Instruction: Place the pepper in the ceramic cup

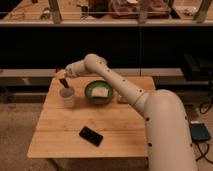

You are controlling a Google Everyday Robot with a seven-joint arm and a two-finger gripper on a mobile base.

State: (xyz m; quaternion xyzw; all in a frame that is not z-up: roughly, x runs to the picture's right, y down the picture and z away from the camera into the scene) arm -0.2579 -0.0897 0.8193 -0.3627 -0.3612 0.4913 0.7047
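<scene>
A square table (60, 135) of pale, smooth wood carries everything here, its planks showing faint seams along the top. Near its far left corner stands the ceramic cup (67, 97), small, round and whitish, a little wider at the rim, with a matte look. Directly above its mouth hangs the pepper (64, 83), a slim dark red sliver, tilted, its lower end at or just inside the rim. The pepper's upper end meets the hand (61, 76), which sits at the tip of the arm just above and behind the cup; whether it is clamped on the pepper or has let go cannot be told from this view.

The arm (120, 87) is glossy, off-white and tubular, made of rounded segments, bending at a bulbous elbow above the table's back edge and thickening toward a large, smooth body at the right.

Just beside the cup, to its right, rests a round green dish (98, 92) with a shallow wall and a pale, blocky piece inside. Near the front edge lies a flat black rectangular phone (90, 135), angled, well apart from the cup.
</scene>
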